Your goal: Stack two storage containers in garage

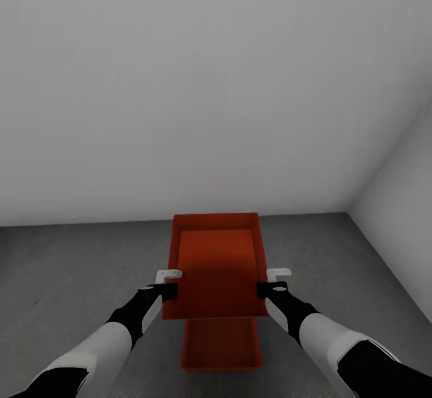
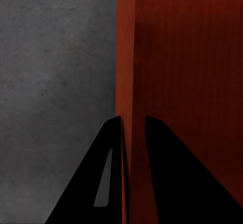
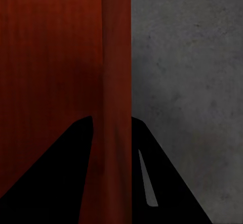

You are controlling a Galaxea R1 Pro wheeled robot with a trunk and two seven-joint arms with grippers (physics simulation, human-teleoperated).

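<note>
In the garage, I hold one orange-red storage container (image 1: 216, 263) in the air between both arms. My left gripper (image 1: 170, 284) is shut on its left wall and my right gripper (image 1: 268, 282) on its right wall. The left wrist view has my left gripper (image 2: 133, 118) with one black finger on each side of the thin ribbed wall (image 2: 126, 72). In the right wrist view my right gripper (image 3: 112, 118) pinches the other wall (image 3: 117, 57) the same way. The second storage container (image 1: 221, 344) rests on the grey concrete floor (image 1: 72, 278), below the held one and nearer to me, partly hidden by it.
A plain white wall (image 1: 180, 86) stands close ahead. It meets a second white wall (image 1: 402, 206) in a corner at the right. Speckled floor (image 2: 50, 57) spreads to the left of the containers, with a narrower strip on the right (image 3: 192, 57).
</note>
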